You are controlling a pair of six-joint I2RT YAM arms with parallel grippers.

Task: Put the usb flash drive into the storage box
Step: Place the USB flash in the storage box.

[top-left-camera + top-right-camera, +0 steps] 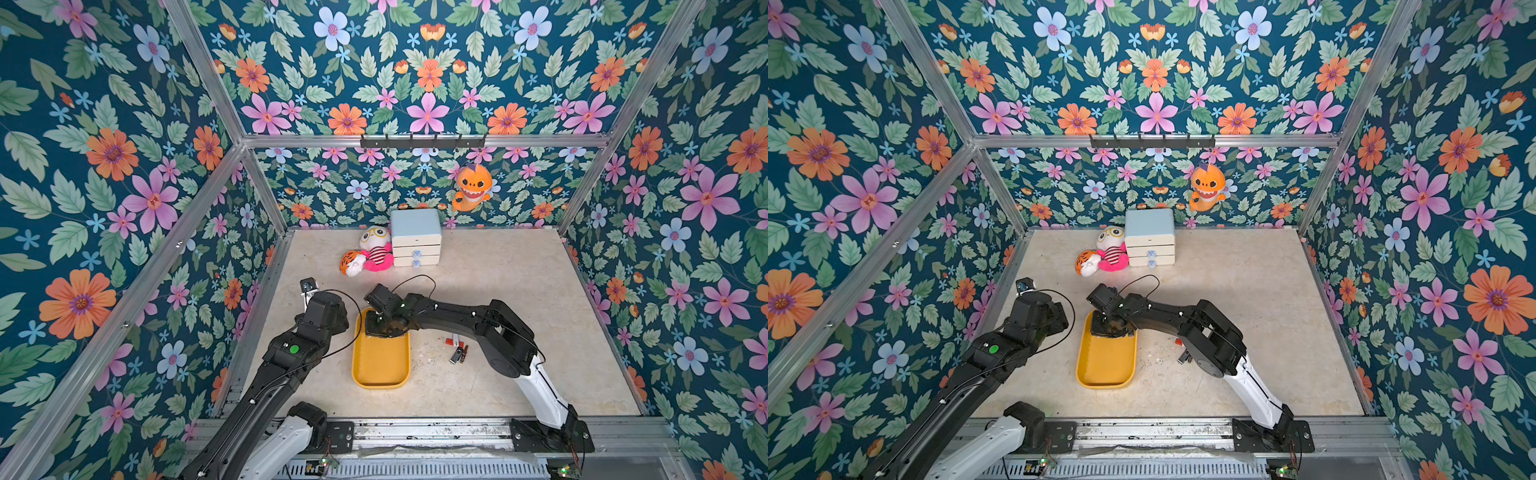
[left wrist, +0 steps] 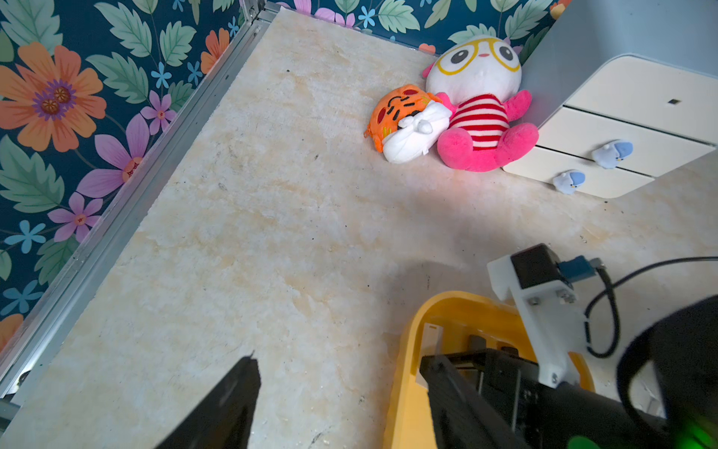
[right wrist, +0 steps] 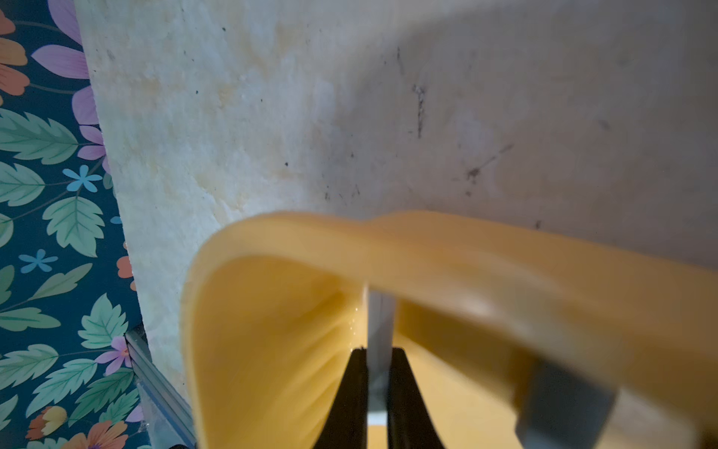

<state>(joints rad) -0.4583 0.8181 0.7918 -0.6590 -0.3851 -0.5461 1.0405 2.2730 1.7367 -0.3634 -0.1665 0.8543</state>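
The right gripper (image 3: 379,352) hangs over the 12 o'clock end of the shallow yellow plastic storage box (image 1: 380,365), a rounded rectangular tray whose long axis runs 12 to 6 o'clock in both top views. Its black jaws are clamped on a thin white-and-grey usb flash drive (image 3: 380,322), held inside the tray's rim at that end. The drive's long axis runs in line with the fingers, its free end pointing past the fingertips toward the curved far wall; whether it touches the tray floor I cannot tell. The left gripper (image 2: 338,359) hovers at the tray's 10 o'clock over the beige tabletop (image 1: 498,291), jaws spread wide, holding nothing. At the tray's 3 o'clock lie a few loose small sticks (image 1: 455,343); a white three-drawer cabinet (image 1: 415,245) stands at 12 o'clock, well apart
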